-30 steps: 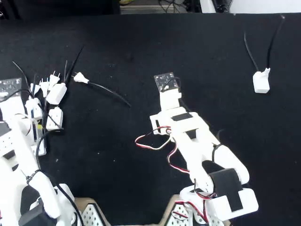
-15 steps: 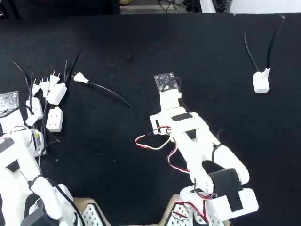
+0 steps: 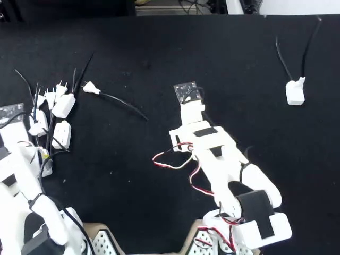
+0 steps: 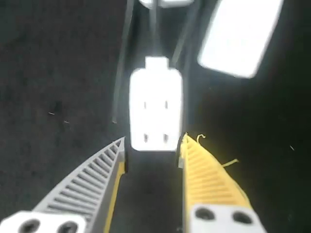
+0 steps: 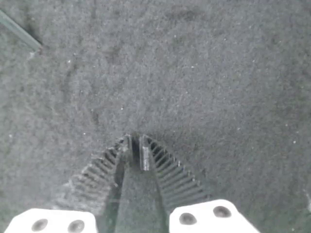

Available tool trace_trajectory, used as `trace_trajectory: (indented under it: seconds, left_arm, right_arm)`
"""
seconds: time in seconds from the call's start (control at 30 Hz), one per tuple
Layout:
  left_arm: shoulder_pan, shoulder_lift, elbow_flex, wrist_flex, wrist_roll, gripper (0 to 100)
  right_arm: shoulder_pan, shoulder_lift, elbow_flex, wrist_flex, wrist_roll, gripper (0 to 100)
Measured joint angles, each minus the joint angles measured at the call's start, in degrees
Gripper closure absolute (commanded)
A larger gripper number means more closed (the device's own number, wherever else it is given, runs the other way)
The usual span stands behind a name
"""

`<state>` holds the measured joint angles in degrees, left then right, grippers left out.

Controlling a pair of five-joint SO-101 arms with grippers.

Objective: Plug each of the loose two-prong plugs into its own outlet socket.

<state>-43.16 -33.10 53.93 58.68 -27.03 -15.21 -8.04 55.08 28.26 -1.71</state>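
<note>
A white outlet socket (image 4: 155, 111) with two pairs of slots lies on the black cloth just ahead of my left gripper (image 4: 151, 145). That gripper is open, its grey and yellow fingertips flanking the socket's near end. Another white block (image 4: 240, 36) lies beyond it. In the high view, several white plugs and sockets (image 3: 56, 109) with black cables are clustered at the left by the left arm (image 3: 16, 164). One loose two-prong plug (image 3: 90, 87) lies apart from them. My right gripper (image 5: 135, 143) is shut on nothing, over bare cloth at mid-table.
A white socket block (image 3: 295, 92) with black cables sits at the far right. The right arm (image 3: 223, 159) stretches from the near edge to mid-table. A thin black cable (image 5: 19, 31) crosses the cloth beyond the right gripper.
The left arm's wrist has drawn back toward the near edge along the left side, and the plug cluster shifted slightly. The right arm has stayed still.
</note>
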Motion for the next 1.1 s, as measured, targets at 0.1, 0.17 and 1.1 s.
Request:
trace_trajectory:
  seconds: [0.1,0.17,1.1]
  left_arm:
    - [1.23,0.00,0.18,-2.02,-0.09,81]
    - [1.32,0.00,1.41,-5.10,-0.09,81]
    - [-0.79,0.00,11.78,-19.16,-0.18,76]
  right_arm:
    - [0.00,0.00,0.00,0.00,0.00,97.3]
    - [0.00,0.00,0.00,0.00,0.00,97.3]
    - [0.00,0.00,0.00,0.00,0.00,97.3]
